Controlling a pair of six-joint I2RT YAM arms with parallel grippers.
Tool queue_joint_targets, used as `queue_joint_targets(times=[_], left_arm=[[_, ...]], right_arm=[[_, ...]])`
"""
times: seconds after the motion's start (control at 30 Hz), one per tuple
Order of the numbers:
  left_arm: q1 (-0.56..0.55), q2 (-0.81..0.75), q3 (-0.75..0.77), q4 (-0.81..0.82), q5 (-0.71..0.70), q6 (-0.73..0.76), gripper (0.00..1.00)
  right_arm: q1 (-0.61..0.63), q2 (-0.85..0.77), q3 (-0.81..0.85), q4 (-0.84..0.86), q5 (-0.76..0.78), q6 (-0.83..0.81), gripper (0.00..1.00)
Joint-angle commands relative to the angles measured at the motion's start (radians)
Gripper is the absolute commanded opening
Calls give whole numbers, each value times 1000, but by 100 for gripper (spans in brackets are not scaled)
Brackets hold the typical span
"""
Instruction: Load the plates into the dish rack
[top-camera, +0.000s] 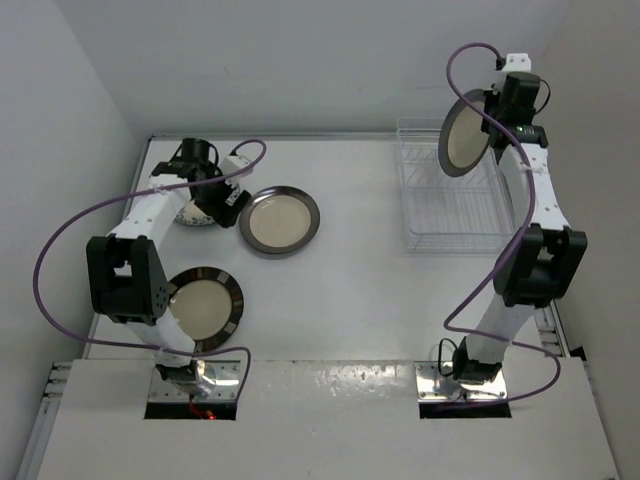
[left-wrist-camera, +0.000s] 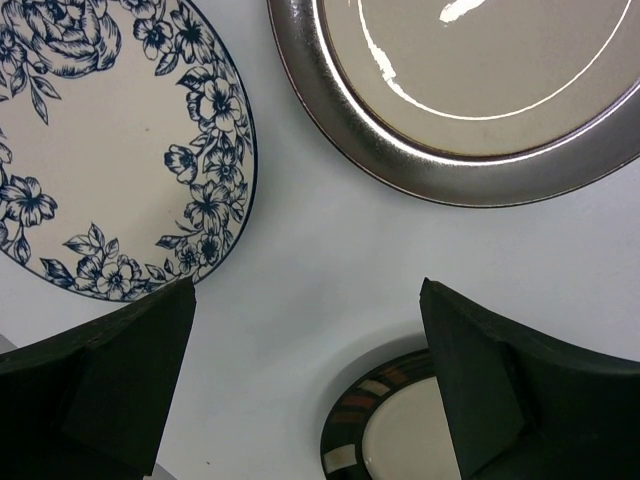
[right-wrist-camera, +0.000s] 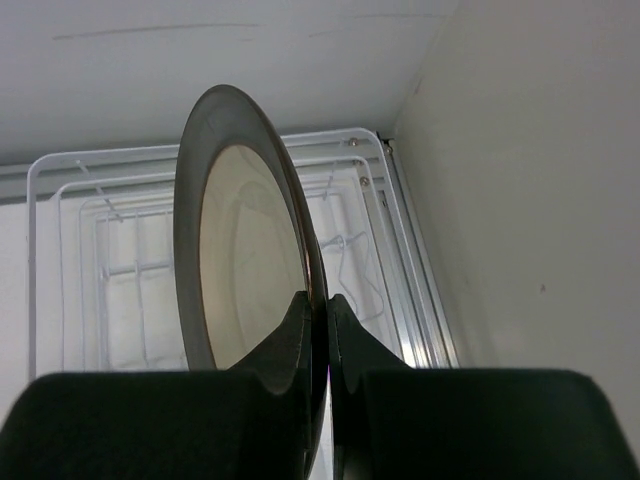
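My right gripper (top-camera: 493, 118) is shut on the rim of a cream plate with a dark grey rim (top-camera: 465, 133) and holds it on edge above the white wire dish rack (top-camera: 450, 215). The right wrist view shows the plate (right-wrist-camera: 240, 250) pinched between the pads of that gripper (right-wrist-camera: 325, 300), with the rack (right-wrist-camera: 400, 250) below. My left gripper (top-camera: 225, 203) is open and empty (left-wrist-camera: 308, 290), above bare table between the blue floral plate (left-wrist-camera: 110, 150), a grey-rimmed plate (left-wrist-camera: 480, 100) and a plate with a patterned dark rim (left-wrist-camera: 390, 430).
The floral plate (top-camera: 192, 213) lies partly under the left arm. The grey-rimmed plate (top-camera: 279, 220) and the patterned plate (top-camera: 205, 306) lie flat on the left half. White walls close off the left, back and right, with the right wall close beside the rack.
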Motion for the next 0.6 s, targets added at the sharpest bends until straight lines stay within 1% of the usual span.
queue_joint_targets(times=[0.0,0.13,0.33,0.57], left_arm=[[-7,4,37,-7,-14,-16,100],[-7,13,47,-16,-23,-16,100],[-7,31,47,-16,-34,-16,100],[-7,31,47,-16,-54,-16,100]], right_arm=[[34,16,155,201,29,-44,0],[61,73,207,198,52,-28,0],[88,99,192,204,71,-35,0],[121,48,30,267,124,-65,0]])
